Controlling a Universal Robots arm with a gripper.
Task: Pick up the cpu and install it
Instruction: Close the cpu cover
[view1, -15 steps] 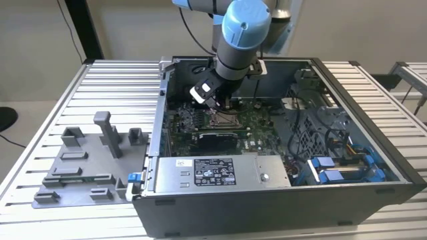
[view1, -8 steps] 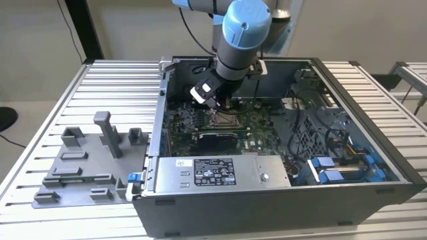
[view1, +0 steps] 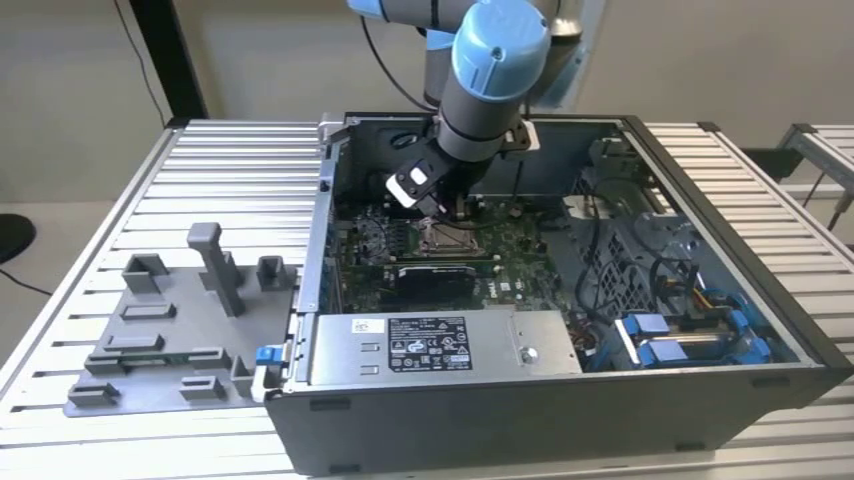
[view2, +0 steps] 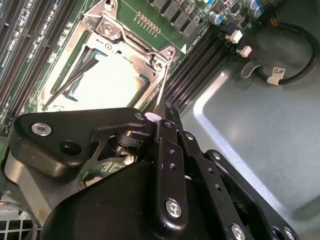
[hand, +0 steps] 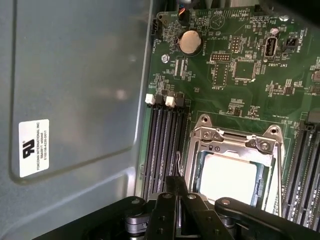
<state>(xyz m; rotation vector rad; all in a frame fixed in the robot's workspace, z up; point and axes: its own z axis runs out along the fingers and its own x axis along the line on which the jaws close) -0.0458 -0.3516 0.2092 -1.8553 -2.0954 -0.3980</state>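
Inspection of the work area: the computer case (view1: 747, 390) lies on its side on the slatted table (view1: 227, 170) with the side panel off, so the motherboard (hand: 240, 75) faces upward and the arm can reach it from above. The cpu (hand: 227, 177) is seated flat inside the metal socket frame (hand: 235, 137), its silvery top level with the frame and bounded by it on all sides; in the second wrist view it (view2: 110, 80) reads as a bright square in the same opening. Judgement: the chip is already in its seat. Whether the retaining lever is locked cannot be told. The gripper (hand: 176, 181) hangs low over the board with its fingers drawn together and the socket's thin metal retaining lever between them. The exterior view places it (view1: 447, 205) directly above the socket area. Relative position: the fingertips sit just beside the frame's edge, over the strip between the frame and the memory slots (hand: 162, 145), clear of the cpu and not touching it. The grey tray (view1: 160, 340) stands on the table well apart, at the exterior view's left.
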